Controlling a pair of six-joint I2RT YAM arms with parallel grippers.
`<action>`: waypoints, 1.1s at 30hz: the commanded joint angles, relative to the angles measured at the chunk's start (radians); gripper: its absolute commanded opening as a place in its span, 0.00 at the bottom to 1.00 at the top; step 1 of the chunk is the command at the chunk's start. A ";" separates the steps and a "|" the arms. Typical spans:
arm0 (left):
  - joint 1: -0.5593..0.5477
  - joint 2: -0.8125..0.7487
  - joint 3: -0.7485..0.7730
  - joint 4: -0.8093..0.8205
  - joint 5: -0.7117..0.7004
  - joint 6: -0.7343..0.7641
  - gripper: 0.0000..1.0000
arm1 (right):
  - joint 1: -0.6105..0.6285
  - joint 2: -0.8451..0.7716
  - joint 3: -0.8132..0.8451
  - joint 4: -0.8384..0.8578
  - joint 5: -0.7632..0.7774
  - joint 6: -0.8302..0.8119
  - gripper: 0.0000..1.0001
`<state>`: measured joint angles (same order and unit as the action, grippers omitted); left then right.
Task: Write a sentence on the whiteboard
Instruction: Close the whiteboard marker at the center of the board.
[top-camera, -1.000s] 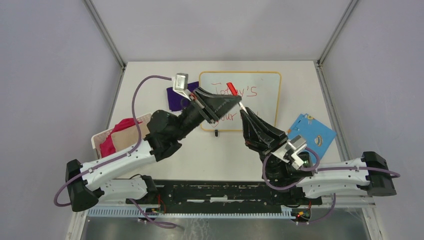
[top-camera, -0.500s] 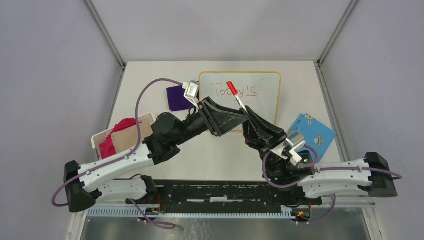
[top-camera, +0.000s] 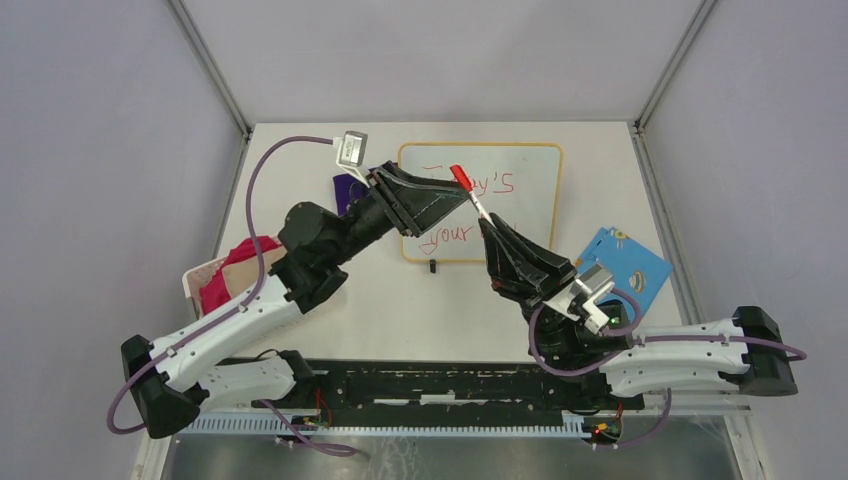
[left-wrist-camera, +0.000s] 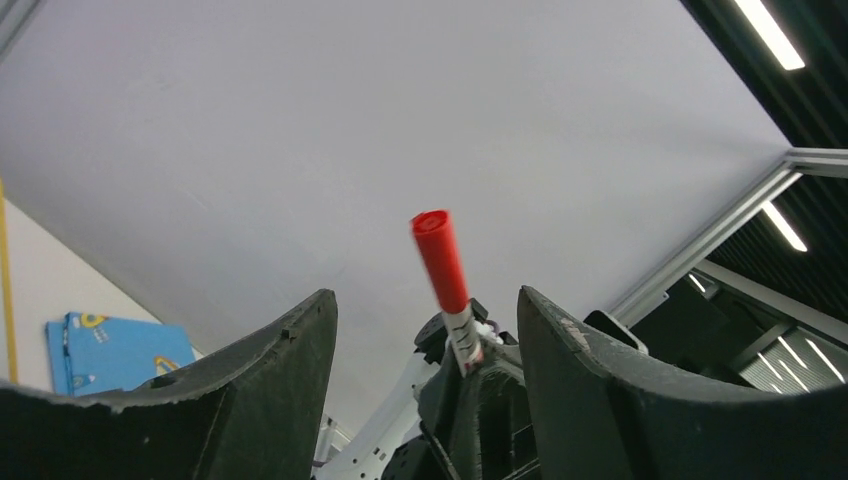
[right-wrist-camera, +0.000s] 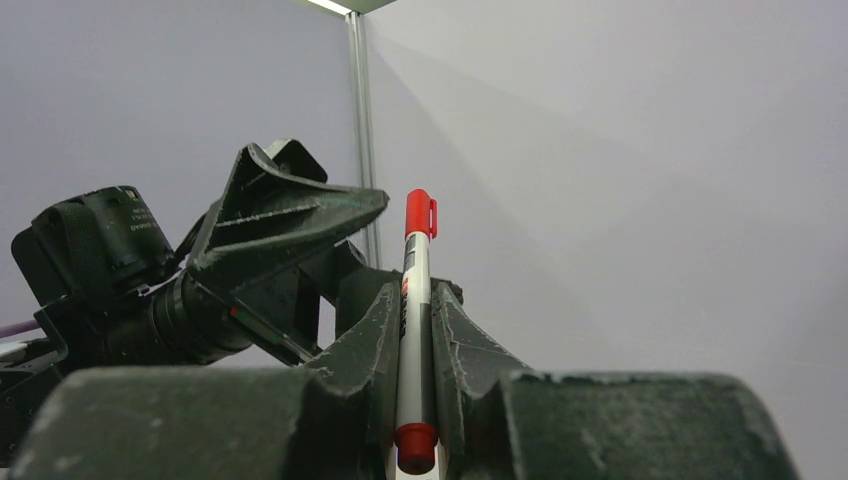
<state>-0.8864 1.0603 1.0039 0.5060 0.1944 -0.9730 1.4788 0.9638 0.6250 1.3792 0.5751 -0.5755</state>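
Right gripper (right-wrist-camera: 415, 296) tight around red marker (right-wrist-camera: 418, 245)

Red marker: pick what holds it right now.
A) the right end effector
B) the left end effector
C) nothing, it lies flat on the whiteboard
A: the right end effector is shut on the red marker, while the left end effector stands open near its capped end.

Bright, even overhead light; soft shadows

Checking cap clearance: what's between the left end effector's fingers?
The red-capped end of the marker, gripped by the right end effector; the left end effector stands open, clear of it on both sides. Left wrist view.
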 joint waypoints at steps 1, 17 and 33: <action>0.007 0.004 0.053 0.090 0.057 -0.008 0.71 | 0.001 0.001 0.036 0.004 -0.017 0.013 0.00; 0.009 -0.021 0.012 0.101 0.033 -0.002 0.62 | 0.002 0.019 0.042 0.005 -0.017 0.030 0.00; 0.008 0.005 -0.015 0.140 0.098 -0.052 0.48 | 0.001 0.021 0.038 0.004 -0.009 0.030 0.00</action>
<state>-0.8810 1.0653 1.0080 0.5823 0.2543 -0.9745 1.4788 0.9897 0.6262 1.3666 0.5724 -0.5533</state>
